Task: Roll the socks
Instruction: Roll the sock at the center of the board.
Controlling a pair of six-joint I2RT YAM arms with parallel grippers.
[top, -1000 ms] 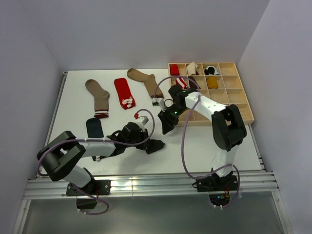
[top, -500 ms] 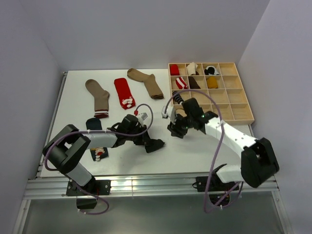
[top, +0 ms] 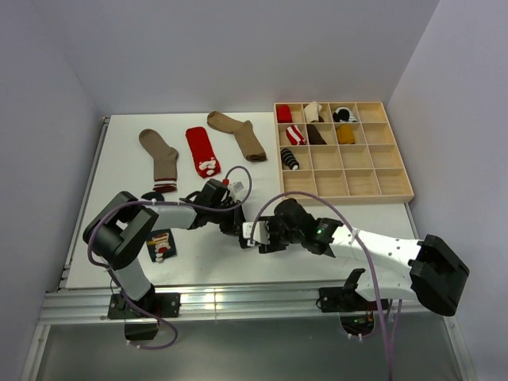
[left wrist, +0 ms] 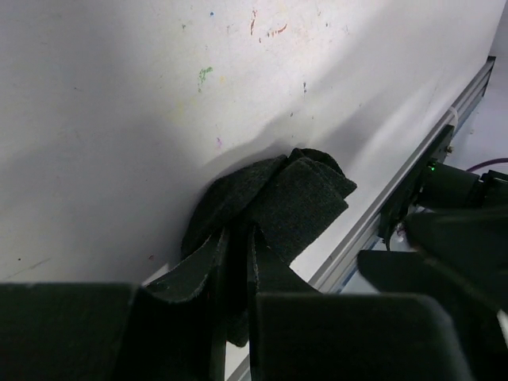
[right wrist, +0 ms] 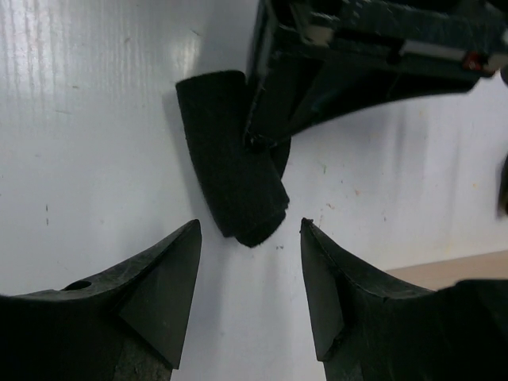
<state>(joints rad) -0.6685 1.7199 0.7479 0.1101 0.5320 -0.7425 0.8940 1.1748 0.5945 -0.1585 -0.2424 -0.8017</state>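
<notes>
Sock-rolling, mid-step | black sock (right wrist: pixel 230 171) lies bundled on the table (top: pixel 357 226), near its front middle | left gripper (left wrist: pixel 238 238) pinches the bundle, jaws narrow | right gripper (right wrist: pixel 249 226) hovers wide at its free end | next, likely: right closes there to tighten the roll

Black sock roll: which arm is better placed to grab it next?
Right: the right fingers stand open either side of the free end of the black sock; the left fingers are shut on its other end.
</notes>
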